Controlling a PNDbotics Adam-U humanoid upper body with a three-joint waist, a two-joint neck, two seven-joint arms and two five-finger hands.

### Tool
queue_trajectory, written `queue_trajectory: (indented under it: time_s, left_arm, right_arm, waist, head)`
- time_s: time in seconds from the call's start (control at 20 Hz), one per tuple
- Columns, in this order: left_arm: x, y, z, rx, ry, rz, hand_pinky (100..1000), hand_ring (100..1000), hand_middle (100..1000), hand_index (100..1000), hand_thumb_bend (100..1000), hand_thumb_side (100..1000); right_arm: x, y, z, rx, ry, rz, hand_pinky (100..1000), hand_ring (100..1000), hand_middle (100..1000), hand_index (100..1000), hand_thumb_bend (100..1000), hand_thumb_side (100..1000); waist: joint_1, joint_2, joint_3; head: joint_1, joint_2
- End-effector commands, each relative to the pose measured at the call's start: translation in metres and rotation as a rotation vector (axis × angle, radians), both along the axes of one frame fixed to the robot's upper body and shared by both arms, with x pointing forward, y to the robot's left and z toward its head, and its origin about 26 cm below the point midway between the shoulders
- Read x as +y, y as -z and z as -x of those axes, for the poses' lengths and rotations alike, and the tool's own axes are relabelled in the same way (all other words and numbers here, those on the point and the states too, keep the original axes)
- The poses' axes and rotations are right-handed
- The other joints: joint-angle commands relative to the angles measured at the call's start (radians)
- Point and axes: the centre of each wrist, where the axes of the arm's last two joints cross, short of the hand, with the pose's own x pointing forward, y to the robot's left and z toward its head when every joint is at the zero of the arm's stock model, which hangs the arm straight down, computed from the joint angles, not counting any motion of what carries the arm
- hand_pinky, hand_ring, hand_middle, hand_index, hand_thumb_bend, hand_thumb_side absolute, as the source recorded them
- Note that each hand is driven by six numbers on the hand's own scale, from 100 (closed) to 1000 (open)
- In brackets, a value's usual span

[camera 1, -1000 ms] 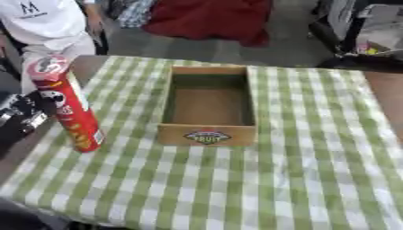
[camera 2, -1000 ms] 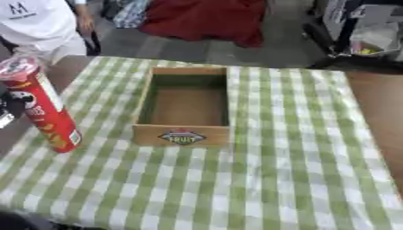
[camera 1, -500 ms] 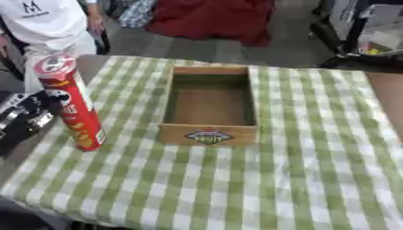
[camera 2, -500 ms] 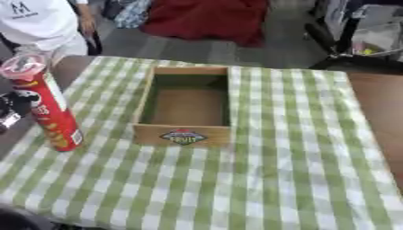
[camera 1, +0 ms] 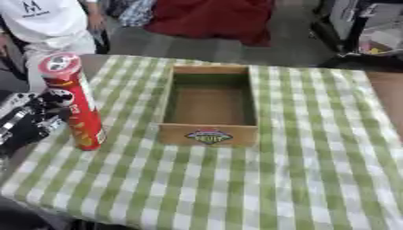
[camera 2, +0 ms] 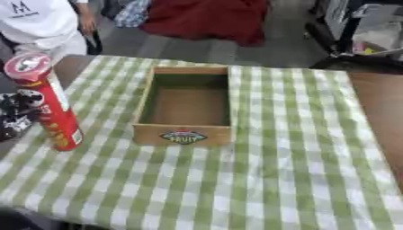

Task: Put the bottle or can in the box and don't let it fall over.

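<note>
Table (camera 1: 386, 96): brown top, bare only along its right edge and its left edge; the rest lies under the cloth.

Tablecloth (camera 1: 315, 170): green and white check, soft fabric, spread flat and reaching the near edge but not the left edge of the table.

Box (camera 1: 208, 134): open-topped rectangular wooden crate, plain board walls, flat brown floor, nothing inside. It sits at the middle of the cloth toward the far edge, long side running away from the robot. A diamond-shaped printed label with a red, green and white design marks its near wall.

Can (camera 1: 75, 105): tall, slim red cylinder with a smooth printed wrap, yellow toward the base, and a round pale lid. It stands on the cloth near the left edge, tilted slightly, well apart from the box and outside it.

Left hand (camera 1: 31, 121): black with silver parts, coming in over the left edge. Its fingers are spread against the can's left side at mid-height, not holding it.

Right hand: shows in neither view.
</note>
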Motion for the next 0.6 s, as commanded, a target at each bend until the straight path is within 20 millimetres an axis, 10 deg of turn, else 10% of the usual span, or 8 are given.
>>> queue_trajectory:
  time_s: [0.05, 0.6]
  left_arm:
    - [0.006, -0.0131, -0.0031, -0.024, -0.011, -0.036, 1000, 1000, 937, 1000, 357, 441]
    - [0.0067, -0.01, -0.0054, -0.011, -0.032, -0.061, 997, 1000, 921, 1000, 386, 432]
  right_arm:
    - [0.0002, -0.0137, 0.0016, -0.035, -0.013, 0.023, 810, 772, 776, 826, 100, 686]
    - [0.0003, -0.0132, 0.0015, -0.033, -0.014, 0.022, 810, 771, 772, 826, 100, 692]
  waist:
    - [-0.001, -0.005, 0.001]
    - [-0.002, -0.004, 0.001]
  head:
    - [0.006, -0.011]
    - [0.012, -0.015]
